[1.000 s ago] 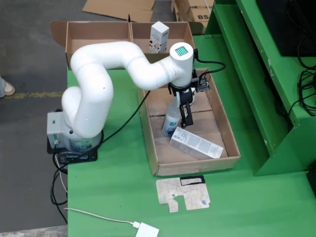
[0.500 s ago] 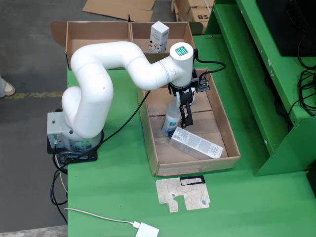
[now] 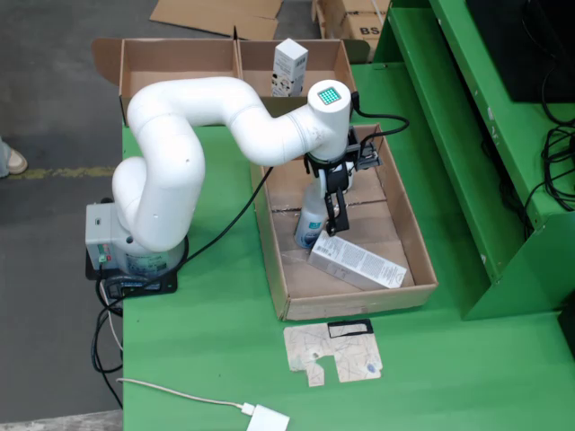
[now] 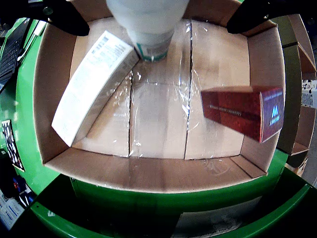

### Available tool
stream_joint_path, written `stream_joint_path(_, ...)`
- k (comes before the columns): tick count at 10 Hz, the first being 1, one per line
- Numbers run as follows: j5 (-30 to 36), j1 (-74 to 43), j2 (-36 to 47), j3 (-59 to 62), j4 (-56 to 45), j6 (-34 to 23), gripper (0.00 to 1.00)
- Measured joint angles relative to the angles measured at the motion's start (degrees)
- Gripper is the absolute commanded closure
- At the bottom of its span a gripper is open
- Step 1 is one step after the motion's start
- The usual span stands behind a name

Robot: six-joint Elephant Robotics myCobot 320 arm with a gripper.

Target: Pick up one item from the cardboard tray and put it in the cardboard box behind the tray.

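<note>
A white robot arm reaches into the cardboard tray (image 3: 422, 269). Its gripper (image 3: 334, 208) is open over an upright white bottle (image 3: 311, 224), which stands straight below it. The cardboard box (image 3: 171, 61) lies behind the tray (toward the top of the still view).

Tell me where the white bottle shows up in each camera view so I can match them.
Fixed view: the white bottle stands in the tray's middle, under the gripper.
Gripper view: top centre, between the dark fingers.
Shared landmark: the white carton beside the bottle, at left in the gripper view.
</note>
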Motion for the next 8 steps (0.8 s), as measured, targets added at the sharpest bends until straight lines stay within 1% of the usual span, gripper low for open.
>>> stream_joint_path(1, 0.18, 0.00, 0.96, -1.14, 0.00, 0.09, 0.00)
stream_joint_path(8, -0.08, -0.26, 0.96, -0.26, -1.23, 0.09, 0.00)
